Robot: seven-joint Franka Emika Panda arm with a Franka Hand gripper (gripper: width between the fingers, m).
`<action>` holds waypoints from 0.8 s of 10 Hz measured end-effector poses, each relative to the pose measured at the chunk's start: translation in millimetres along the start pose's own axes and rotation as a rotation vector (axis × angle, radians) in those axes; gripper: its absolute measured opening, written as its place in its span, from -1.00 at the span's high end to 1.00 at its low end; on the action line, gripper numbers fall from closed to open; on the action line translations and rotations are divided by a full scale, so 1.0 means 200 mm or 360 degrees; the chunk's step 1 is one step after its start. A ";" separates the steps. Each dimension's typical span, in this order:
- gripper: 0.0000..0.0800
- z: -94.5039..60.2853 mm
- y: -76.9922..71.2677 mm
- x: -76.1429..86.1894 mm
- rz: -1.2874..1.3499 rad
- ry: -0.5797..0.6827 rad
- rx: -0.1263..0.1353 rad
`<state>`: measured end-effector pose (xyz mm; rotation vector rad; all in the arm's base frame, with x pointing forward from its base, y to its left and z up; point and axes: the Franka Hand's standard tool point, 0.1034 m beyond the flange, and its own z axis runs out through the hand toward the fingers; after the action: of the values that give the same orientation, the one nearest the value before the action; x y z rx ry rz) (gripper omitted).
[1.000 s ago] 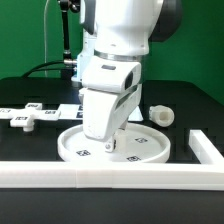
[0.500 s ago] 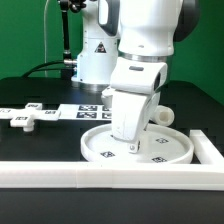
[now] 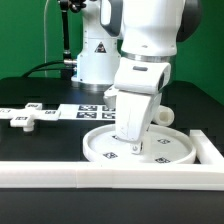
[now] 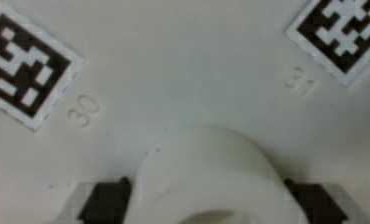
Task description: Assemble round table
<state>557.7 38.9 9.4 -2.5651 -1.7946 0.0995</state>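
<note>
The large rimmed round disc (image 3: pixel 165 152) lies flat on the black table near the front border bar. My gripper (image 3: pixel 135 148) reaches down onto its middle. In the wrist view my gripper (image 4: pixel 203 196) is shut on a white rounded hub (image 4: pixel 203 165) that rises from the disc's tagged surface (image 4: pixel 182 80), with a dark finger (image 4: pixel 107 198) on each side. The short thick cylinder post (image 3: pixel 165 115) lies on its side just behind the disc at the exterior view's right. The small cross-shaped piece (image 3: pixel 22 120) lies far off at the exterior view's left.
A long white border bar (image 3: pixel 100 177) runs along the front and another (image 3: pixel 207 146) along the exterior view's right, close to the disc's rim. The marker board (image 3: pixel 75 110) lies behind the disc. The arm's base (image 3: pixel 90 60) stands at the back.
My gripper and the disc slid together toward the exterior view's right, close to the post and the right border bar. In the last half second they barely moved.
</note>
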 end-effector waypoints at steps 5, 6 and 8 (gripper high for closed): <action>-0.02 -0.01 0.05 0.01 -0.0016 -0.0024 0.0029; -0.22 -0.01 0.05 0.01 -0.0016 -0.0024 0.0030; -0.49 -0.01 0.05 0.01 -0.0017 -0.0024 0.0028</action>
<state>567.4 37.3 11.0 -2.5497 -1.8036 0.1346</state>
